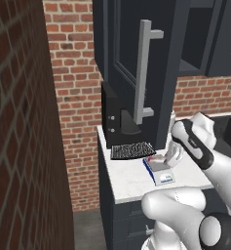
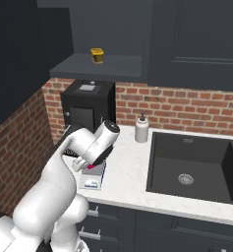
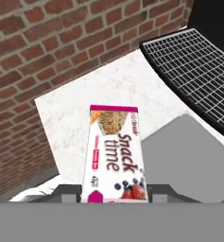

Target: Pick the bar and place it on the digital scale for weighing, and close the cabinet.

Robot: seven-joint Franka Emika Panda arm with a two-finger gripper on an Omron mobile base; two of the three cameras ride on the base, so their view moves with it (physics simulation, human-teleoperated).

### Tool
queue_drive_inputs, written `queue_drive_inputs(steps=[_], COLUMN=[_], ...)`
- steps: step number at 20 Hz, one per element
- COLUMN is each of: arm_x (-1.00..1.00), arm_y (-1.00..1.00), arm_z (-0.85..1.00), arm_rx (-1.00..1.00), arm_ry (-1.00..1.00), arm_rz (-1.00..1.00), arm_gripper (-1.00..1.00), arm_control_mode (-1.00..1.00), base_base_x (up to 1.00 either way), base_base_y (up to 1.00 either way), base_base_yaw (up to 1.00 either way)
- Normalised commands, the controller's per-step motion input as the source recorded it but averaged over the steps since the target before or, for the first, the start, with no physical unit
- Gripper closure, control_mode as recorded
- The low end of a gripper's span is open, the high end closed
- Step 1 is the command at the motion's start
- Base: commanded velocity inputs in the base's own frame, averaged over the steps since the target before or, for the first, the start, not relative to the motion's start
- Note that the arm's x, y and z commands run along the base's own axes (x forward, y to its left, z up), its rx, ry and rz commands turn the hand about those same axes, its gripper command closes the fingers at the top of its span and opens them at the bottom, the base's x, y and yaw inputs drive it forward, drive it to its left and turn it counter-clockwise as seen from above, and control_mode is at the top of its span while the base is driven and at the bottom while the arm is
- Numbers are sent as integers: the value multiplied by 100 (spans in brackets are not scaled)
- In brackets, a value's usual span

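Between pincer [image 3: 114, 193] fingers: bar [image 3: 114, 153], clamped at its near end, long axis running straight out from hand. Bar hung over near edge of digital scale [image 3: 189, 156], w/ grey plate just to one side. Table [image 3: 80, 108] beneath. Cabinet [image 1: 126, 58] door stood open.

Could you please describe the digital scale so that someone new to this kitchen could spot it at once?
Find the white marble counter beside the brick wall, below the open navy cabinet. Near its front edge lies the digital scale, small and flat. Unlike the black ribbed mat behind it, it has a grey top, blue side and white front panel.
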Motion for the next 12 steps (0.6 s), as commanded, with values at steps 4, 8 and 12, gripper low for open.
queue_drive_inputs(steps=[4, 8, 12], arm_x=[19, 18, 25], arm_y=[-3, -9, -3], arm_z=[-23, -22, -18], arm_rx=[0, 0, 0], arm_ry=[0, -1, -2], arm_rz=[4, 2, 0], arm_gripper=[100, 100, 100], arm_control_mode=[-100, -100, -100], base_base_x=[0, 0, 0], base_base_y=[0, 0, 0], base_base_yaw=[0, 0, 0])
